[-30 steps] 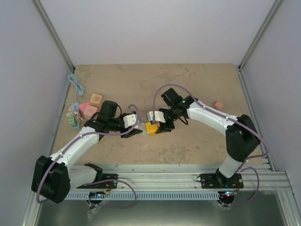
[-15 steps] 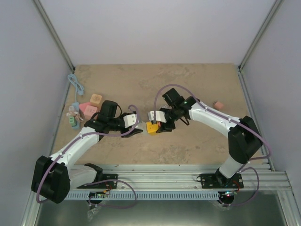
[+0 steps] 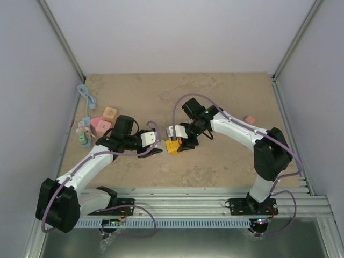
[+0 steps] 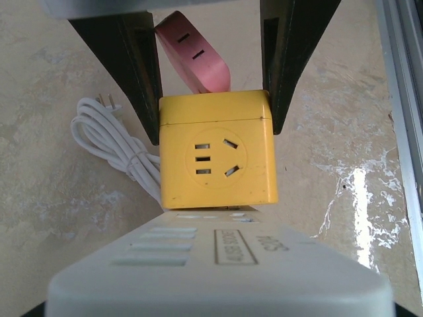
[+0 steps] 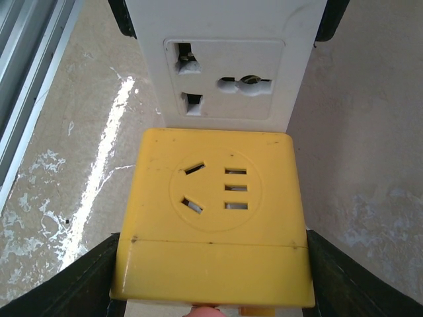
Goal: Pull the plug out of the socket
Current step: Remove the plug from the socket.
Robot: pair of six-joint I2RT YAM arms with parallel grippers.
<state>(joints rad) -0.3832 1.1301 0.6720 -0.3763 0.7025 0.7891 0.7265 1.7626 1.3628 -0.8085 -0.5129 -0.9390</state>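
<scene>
A yellow cube plug [image 3: 173,146] sits mid-table, its end against a white socket strip [image 4: 218,264]. My right gripper [image 5: 211,264] is shut on the cube, with a black finger [image 4: 139,86] on each side. The left gripper [image 3: 157,150] is shut on the strip. Its fingers [image 5: 125,16] flank the strip in the right wrist view and are hidden under it in the left wrist view. The strip's universal socket [image 5: 225,79] faces up. Whether the plug's prongs are still seated is hidden.
A pink adapter [image 4: 195,56] shows behind the cube. A coiled white cable [image 4: 112,142] lies beside it. Pink [image 3: 100,124] and orange [image 3: 109,112] blocks, a green piece [image 3: 83,137] and a blue cable [image 3: 86,95] lie far left. A small pink piece [image 3: 250,119] lies right. A metal rail [image 3: 215,193] lines the near edge.
The right arm's forearm and wrist have shifted slightly left and back. The cube, the strip and both grips stay as they were.
</scene>
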